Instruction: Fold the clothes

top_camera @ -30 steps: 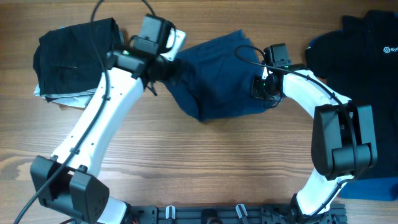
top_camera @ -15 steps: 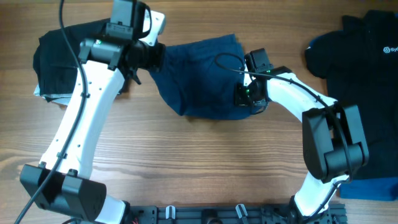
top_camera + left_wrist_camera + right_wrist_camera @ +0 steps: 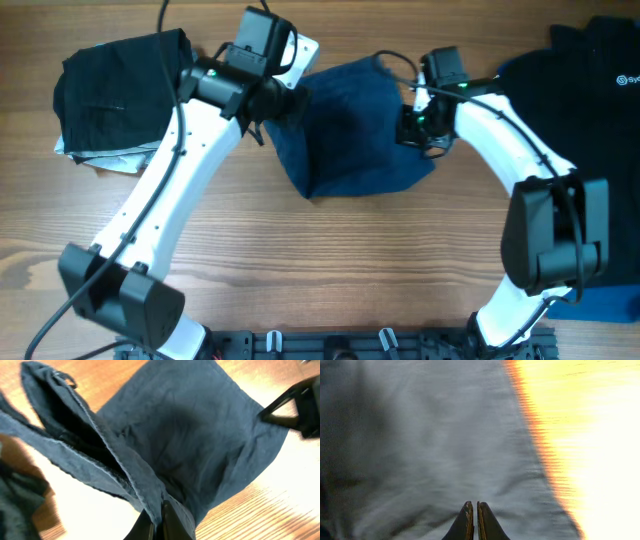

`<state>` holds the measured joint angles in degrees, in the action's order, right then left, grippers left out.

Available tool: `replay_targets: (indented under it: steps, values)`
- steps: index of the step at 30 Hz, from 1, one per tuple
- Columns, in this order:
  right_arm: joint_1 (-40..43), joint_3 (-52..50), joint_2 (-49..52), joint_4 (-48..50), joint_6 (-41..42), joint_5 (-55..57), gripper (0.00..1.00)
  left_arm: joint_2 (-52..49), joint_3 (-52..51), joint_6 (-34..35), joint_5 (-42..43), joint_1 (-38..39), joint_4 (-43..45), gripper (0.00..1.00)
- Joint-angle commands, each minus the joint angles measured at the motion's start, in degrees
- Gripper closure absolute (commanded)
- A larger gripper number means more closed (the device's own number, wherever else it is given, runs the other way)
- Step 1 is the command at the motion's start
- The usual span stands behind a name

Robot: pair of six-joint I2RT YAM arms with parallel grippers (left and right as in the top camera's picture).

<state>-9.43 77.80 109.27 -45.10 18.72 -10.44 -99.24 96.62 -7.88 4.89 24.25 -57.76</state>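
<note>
A navy blue garment (image 3: 350,130) is partly lifted at the back middle of the table, between my two grippers. My left gripper (image 3: 285,105) is shut on its left edge. The left wrist view shows the hemmed edge (image 3: 125,467) pinched between the fingers (image 3: 161,520). My right gripper (image 3: 418,125) is at the garment's right side. In the right wrist view its fingers (image 3: 475,515) are shut with the blurred cloth (image 3: 445,435) beneath them.
A folded black pile (image 3: 115,85) sits at the back left on a pale cloth (image 3: 95,160). A dark pile of clothes (image 3: 590,90) with a small logo lies at the right. A blue cloth (image 3: 600,300) shows at the front right edge.
Both grippers swung left with the navy garment, then came back right. The garment now is about where it was a second ago.
</note>
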Motion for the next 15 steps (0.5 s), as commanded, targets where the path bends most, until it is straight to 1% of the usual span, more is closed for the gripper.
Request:
replay_targets:
  steps: [1,6,10,15]
  values:
    - [5.07,0.48,-1.05,-1.09,-1.22,4.96,0.96,-1.88,1.31,-0.92,3.61,1.64,1.18,0.96]
    - [7.28,-2.67,-0.92,0.09,-2.03,5.73,0.95,-2.05,1.31,-0.92,3.65,3.43,2.95,0.96]
    - [7.15,-6.1,-0.83,2.67,-2.05,2.58,0.96,-2.05,1.31,-0.94,3.65,5.2,4.35,0.96]
    - [7.13,-6.54,-0.83,1.92,-2.23,0.92,0.96,-2.27,1.31,-0.94,3.65,6.88,5.51,0.96]
